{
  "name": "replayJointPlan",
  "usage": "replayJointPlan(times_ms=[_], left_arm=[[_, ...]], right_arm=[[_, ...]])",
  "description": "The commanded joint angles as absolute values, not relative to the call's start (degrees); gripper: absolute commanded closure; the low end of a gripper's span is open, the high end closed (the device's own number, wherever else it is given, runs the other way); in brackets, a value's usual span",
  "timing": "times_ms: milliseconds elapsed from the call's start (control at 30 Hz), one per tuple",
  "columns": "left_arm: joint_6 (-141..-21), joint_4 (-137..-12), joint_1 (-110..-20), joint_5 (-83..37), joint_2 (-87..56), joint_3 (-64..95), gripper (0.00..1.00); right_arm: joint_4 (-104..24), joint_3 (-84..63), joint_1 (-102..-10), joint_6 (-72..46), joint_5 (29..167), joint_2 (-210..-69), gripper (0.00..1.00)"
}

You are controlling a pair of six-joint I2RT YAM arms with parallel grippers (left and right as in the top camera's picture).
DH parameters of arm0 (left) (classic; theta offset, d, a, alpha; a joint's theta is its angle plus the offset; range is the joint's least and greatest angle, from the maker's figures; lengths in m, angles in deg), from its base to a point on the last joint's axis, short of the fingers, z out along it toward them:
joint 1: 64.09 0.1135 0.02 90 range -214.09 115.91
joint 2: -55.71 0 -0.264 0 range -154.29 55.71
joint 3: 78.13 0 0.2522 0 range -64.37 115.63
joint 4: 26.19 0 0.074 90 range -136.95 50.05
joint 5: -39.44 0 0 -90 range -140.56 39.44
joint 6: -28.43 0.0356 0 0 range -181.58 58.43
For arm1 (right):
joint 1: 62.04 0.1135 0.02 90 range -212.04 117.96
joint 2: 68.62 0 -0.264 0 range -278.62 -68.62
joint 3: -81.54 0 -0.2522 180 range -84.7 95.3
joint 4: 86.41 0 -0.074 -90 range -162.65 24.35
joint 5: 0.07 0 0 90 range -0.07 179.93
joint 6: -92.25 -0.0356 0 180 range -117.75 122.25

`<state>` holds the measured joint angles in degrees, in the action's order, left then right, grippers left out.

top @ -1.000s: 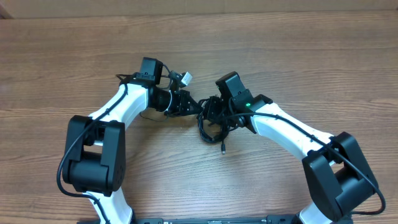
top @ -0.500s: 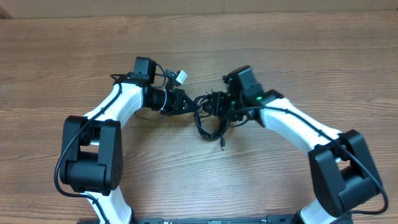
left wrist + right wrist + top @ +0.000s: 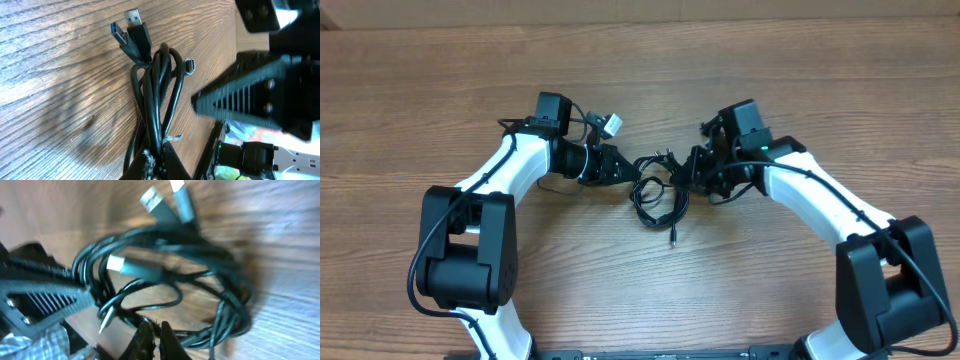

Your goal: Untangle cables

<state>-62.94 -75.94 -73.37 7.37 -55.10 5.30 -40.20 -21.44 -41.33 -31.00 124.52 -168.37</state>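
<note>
Left gripper (image 3: 628,168) is clamped shut on the cables (image 3: 658,197), pinching several strands at its tips. Right gripper (image 3: 693,172) (facing it from the other side) is closed too, with nothing caught between its fingertips. Between the 2 grippers the black bundle hangs looped above the wooden table (image 3: 640,70), 1 plug end (image 3: 673,239) trailing toward the arm bases.

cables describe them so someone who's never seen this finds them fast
Above the wooden table, look between the left gripper and right gripper. The cables are a tangle of thin black loops, one plug trailing free, thinner than the arms' wires.
</note>
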Motion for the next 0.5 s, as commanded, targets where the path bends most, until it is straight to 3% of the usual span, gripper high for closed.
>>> replayJointPlan(times_ms=[0,67,267,467], left_arm=[[-60.73,-75.63,-73.43,9.88,-55.56,4.88,0.96],[-59.01,-75.63,-73.43,9.79,-55.56,4.88,0.96],[-56.82,-75.44,-73.43,9.44,-55.56,4.88,0.96],[-56.91,-75.41,-73.45,6.63,-55.56,4.88,0.96]], right_arm=[[-40.62,-20.78,-38.53,-31.16,125.61,-166.88,0.91],[-41.12,-20.78,-37.68,-33.23,125.54,-166.9,0.85],[-41.25,-20.78,-36.24,-47.98,115.9,-166.9,0.89],[-41.47,-20.8,-33.83,-50.32,108.78,-166.9,0.88]])
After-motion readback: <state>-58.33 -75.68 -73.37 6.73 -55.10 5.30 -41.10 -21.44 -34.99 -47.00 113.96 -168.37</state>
